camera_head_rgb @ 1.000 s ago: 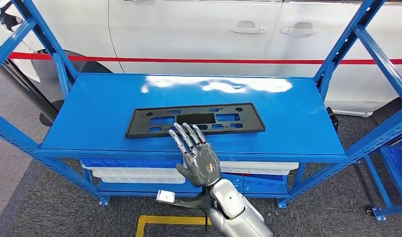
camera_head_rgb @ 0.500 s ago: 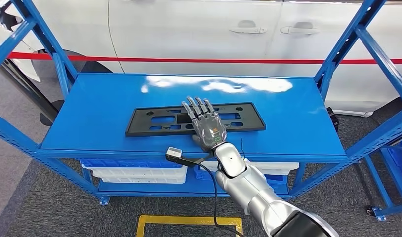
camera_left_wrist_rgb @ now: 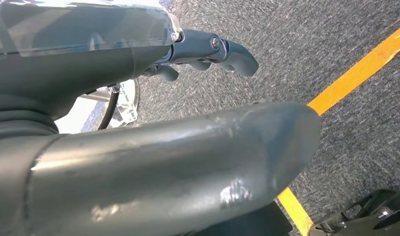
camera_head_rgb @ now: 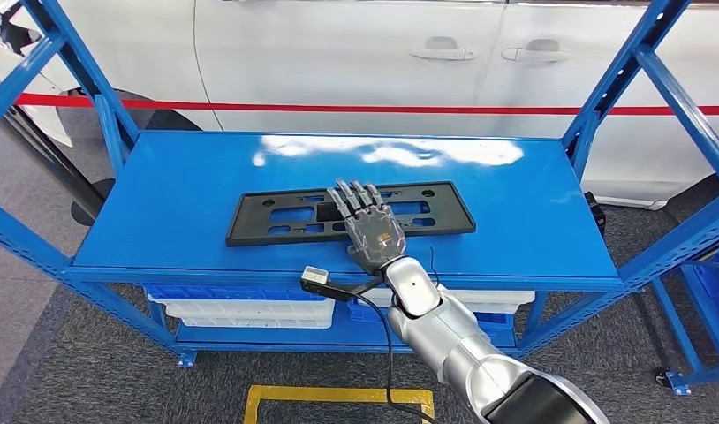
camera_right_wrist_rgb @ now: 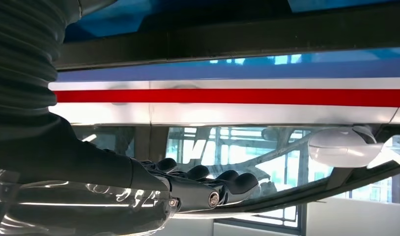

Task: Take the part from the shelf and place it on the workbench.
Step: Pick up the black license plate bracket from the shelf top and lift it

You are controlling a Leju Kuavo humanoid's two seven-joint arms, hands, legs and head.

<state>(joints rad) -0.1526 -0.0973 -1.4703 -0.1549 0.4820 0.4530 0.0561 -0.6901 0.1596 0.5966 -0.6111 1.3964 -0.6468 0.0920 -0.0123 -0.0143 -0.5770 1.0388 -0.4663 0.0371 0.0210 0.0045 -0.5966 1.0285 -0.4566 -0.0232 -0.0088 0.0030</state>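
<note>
Head view: a flat black rectangular plate (camera_head_rgb: 350,214) with cut-out slots lies on the blue shelf (camera_head_rgb: 188,185); the right hand (camera_head_rgb: 370,231) lies over it, fingers (camera_head_rgb: 354,200) extended, slightly apart. Left wrist view: the left hand (camera_left_wrist_rgb: 208,51) over grey carpet (camera_left_wrist_rgb: 306,44), fingers extended, holding nothing. Right wrist view: the white car (camera_right_wrist_rgb: 237,105) beyond.

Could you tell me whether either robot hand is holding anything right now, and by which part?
Nothing is held. The right robot hand lies flat, fingers extended, over the middle of the part; no grip shows.
</note>
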